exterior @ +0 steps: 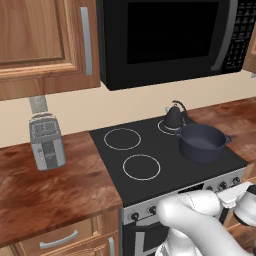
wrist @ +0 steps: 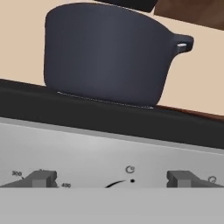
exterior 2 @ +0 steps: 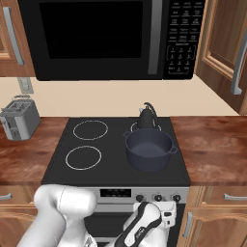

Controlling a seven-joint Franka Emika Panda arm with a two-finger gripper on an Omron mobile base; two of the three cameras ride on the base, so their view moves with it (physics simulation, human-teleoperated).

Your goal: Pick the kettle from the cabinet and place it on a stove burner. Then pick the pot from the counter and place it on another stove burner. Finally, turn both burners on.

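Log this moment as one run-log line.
kettle: on rear right burner | pot: on front right burner, in front of kettle | gripper: open, low by stove knobs | burners: not yet turned on

A: Which items are partly hidden?

B: In the right base view, centre, the pot (exterior 2: 149, 149) covers the lower body of the kettle (exterior 2: 146, 117) and the burner ring beneath.

A: And cut off?

B: In the hand view, two gripper fingers show at the bottom; dial markings are too small to read fully. The pot's left side handle is hidden there.
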